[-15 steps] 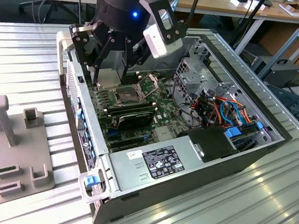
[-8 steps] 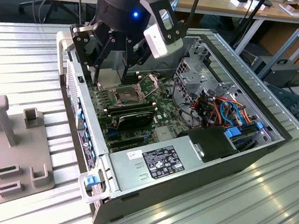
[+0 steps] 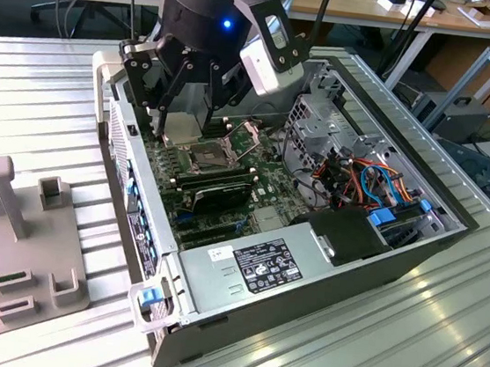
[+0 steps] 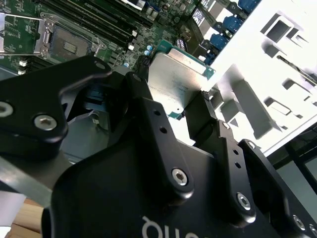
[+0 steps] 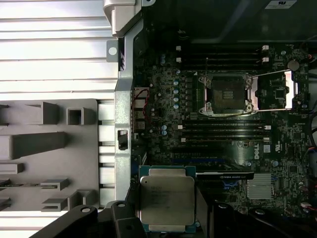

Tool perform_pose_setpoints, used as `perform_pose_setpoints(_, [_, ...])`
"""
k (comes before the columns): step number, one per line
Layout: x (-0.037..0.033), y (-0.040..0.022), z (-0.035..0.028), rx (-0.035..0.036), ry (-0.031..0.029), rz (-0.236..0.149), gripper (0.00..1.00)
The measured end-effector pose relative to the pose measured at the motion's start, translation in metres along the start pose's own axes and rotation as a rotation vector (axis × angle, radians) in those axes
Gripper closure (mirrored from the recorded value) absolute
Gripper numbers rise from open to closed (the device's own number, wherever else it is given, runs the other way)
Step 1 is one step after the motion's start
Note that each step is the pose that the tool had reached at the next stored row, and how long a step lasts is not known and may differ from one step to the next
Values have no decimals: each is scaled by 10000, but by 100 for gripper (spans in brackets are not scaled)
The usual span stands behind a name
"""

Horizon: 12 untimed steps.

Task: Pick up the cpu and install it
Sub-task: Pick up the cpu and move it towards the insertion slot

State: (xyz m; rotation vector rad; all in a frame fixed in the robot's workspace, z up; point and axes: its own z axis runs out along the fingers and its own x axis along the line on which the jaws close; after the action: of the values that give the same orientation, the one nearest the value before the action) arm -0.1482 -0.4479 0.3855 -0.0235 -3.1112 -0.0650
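Observation:
The cpu [image 5: 167, 198], a flat square chip with a dull silver face, is gripped by its edges, and my gripper [image 4: 171, 99] is shut on it. In the exterior view the gripper [image 3: 184, 122] hangs inside the open computer case, over the motherboard's back corner, with the cpu [image 3: 183, 132] between its black fingers [image 4: 143, 109]. The dark square socket [image 5: 226, 93] lies bare on the board with its hinged metal frame [image 5: 277, 90] swung open. In the exterior view the socket [image 3: 208, 155] sits just in front of and below the gripper, a little apart from the chip.
The case's side wall [image 3: 137, 198] rises on the exterior view's left. Memory sticks [image 3: 218, 189] flank the socket. A power supply [image 3: 262, 270] fills the front, and a drive cage with cables [image 3: 360, 183] stands on the right. A grey fixture tray [image 3: 16, 246] lies outside the case.

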Motion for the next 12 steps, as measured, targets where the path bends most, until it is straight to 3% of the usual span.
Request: perform_pose_setpoints(12, [-32, 0, -1, 0, -1, 0, 46])
